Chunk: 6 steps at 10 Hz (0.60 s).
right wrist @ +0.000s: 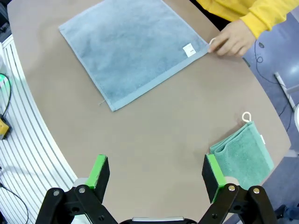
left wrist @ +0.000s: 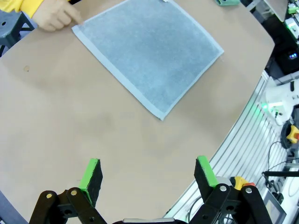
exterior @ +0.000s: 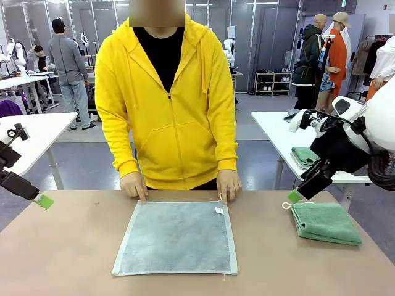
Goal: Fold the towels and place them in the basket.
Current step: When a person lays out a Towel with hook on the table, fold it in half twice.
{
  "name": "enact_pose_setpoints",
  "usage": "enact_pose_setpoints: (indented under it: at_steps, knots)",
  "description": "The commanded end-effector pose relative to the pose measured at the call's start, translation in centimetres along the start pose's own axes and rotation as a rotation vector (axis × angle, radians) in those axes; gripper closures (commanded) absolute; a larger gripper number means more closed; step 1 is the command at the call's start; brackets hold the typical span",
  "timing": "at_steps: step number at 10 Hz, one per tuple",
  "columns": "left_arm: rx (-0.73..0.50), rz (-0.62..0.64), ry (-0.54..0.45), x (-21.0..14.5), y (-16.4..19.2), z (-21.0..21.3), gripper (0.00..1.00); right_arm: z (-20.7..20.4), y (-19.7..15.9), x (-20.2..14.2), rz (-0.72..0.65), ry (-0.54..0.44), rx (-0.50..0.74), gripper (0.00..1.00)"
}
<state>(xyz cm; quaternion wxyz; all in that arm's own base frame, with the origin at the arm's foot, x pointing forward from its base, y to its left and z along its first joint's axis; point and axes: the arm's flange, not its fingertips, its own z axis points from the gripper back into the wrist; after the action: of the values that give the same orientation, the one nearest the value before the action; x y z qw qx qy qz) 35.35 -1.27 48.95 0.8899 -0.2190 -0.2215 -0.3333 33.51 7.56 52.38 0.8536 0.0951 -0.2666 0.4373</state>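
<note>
Gripping: we hold nothing; left tool (left wrist: pixel 147 163) and right tool (right wrist: pixel 155 161) gape wide.
Towels: grey towel (exterior: pixel 176 237) flat on surface (exterior: pixel 62 246); green towel (exterior: pixel 326 222) folded.

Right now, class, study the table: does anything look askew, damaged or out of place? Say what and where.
Nothing stands out. The grey-blue towel lies flat and square in the middle, with the person's hands on its far corners. The green towel sits neatly folded on the robot's right side, its white loop poking out.
</note>
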Motion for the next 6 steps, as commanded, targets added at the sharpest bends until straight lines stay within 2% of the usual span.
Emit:
enact_pose_setpoints:
  at_steps: [1,6]
  knots:
    - [-0.002,0.005,0.011,0.03,-0.20,-0.11,0.00,0.04,-0.12,-0.02,0.018,-0.003,-0.011,0.00]
    - [-0.002,0.005,0.011,0.03,-0.20,-0.11,0.00,0.04,-0.12,-0.02,0.018,-0.003,-0.011,0.00]
